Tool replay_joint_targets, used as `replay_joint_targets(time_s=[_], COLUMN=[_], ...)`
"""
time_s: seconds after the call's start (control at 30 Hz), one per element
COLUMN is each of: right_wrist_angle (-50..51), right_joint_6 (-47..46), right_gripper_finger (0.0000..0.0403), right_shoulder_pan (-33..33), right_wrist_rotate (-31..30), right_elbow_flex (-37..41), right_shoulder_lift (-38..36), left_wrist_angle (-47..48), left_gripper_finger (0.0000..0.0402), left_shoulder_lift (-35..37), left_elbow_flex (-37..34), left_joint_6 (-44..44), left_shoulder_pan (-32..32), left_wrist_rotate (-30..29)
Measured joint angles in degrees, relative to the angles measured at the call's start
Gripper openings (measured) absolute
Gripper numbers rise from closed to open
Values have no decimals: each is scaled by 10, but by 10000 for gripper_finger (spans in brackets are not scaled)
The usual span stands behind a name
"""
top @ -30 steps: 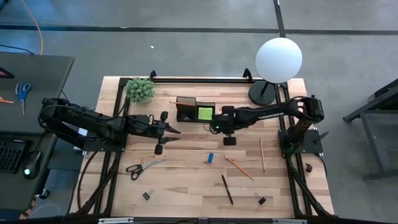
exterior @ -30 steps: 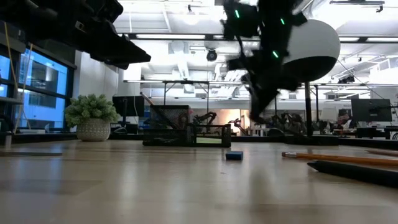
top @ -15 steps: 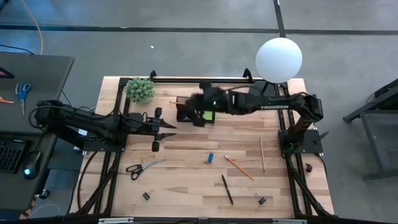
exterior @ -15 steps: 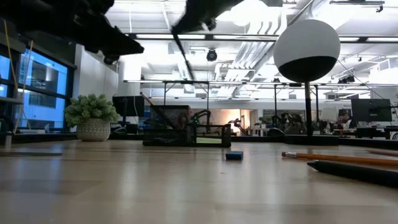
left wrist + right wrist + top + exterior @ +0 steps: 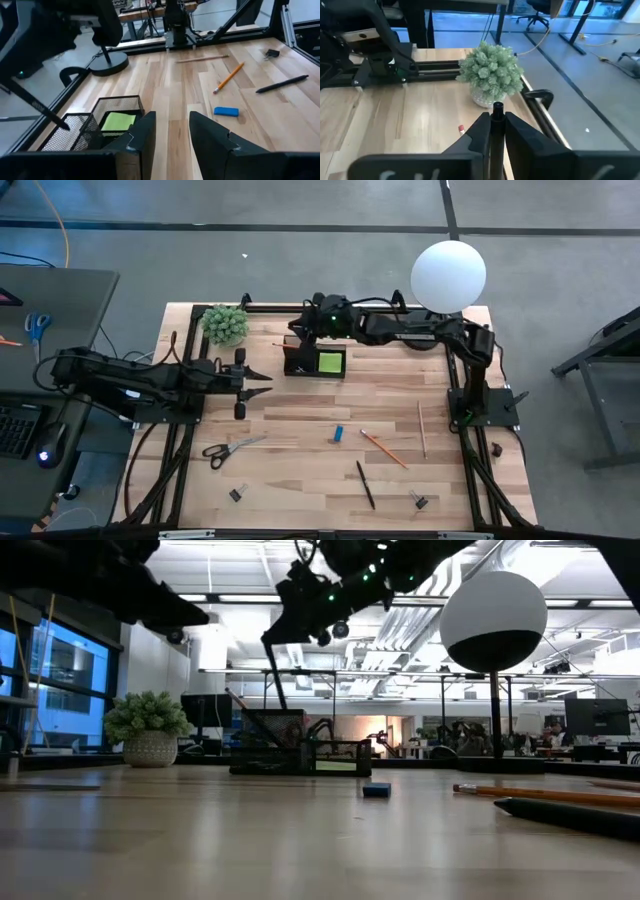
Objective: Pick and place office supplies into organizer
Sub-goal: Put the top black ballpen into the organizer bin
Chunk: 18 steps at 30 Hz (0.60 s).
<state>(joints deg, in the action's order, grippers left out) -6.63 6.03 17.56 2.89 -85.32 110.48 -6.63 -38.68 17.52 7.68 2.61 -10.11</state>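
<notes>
The black mesh organizer (image 5: pixel 315 358) stands at the far middle of the table. A lime-green sticky-note pad (image 5: pixel 329 362) lies in its low part, and a pencil (image 5: pixel 280 343) sticks out of the taller part. My right gripper (image 5: pixel 296 332) hovers over the taller part, shut on a thin dark pen (image 5: pixel 277 670). My left gripper (image 5: pixel 262 388) is open and holds nothing, left of the organizer. On the table lie black-handled scissors (image 5: pixel 230 448), a blue block (image 5: pixel 338 434), an orange pencil (image 5: pixel 385 448), a wooden pencil (image 5: pixel 421 428), a black pen (image 5: pixel 365 484) and two binder clips (image 5: pixel 238 494) (image 5: pixel 419 501). My right gripper pinches the dark pen near its upper end (image 5: pixel 497 106) between its two fingers. The fingers come nearly level from the table's right and lie across the pen. The pen hangs below them, slightly tilted, lifted clear of the table. Its lower end (image 5: pixel 286 705) is level with the top of the organizer's taller part.
A green plant (image 5: pixel 225 323) stands at the far left corner, close to my right gripper. A white globe lamp (image 5: pixel 448 275) on a round black base stands at the far right. Black frame rails run along the table's edges.
My right gripper has carried the pen up and toward the table's far left, from right of the organizer to above its taller part. It has tipped from pointing down to nearly level. My left gripper has drawn back toward the table's left edge.
</notes>
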Motion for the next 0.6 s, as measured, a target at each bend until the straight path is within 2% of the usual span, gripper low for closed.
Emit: replay_joint_targets(time_s=[0.17,0.37,0.6], right_wrist_angle=[-7,43,69], right_joint_6=[-7,-33,-41], right_gripper_finger=[41,32,80], right_shoulder_pan=[-3,-4,-4], right_wrist_rotate=[6,6,-21], right_elbow_flex=[0,0,0], right_shoulder_lift=[12,13,13], left_wrist_angle=[4,4,4], left_gripper_finger=[106,106,106], left_shoulder_lift=[0,-1,-1], left_elbow_flex=[0,0,0], left_joint_6=[0,0,-4], left_shoulder_pan=[0,0,0], left_wrist_rotate=[0,0,0])
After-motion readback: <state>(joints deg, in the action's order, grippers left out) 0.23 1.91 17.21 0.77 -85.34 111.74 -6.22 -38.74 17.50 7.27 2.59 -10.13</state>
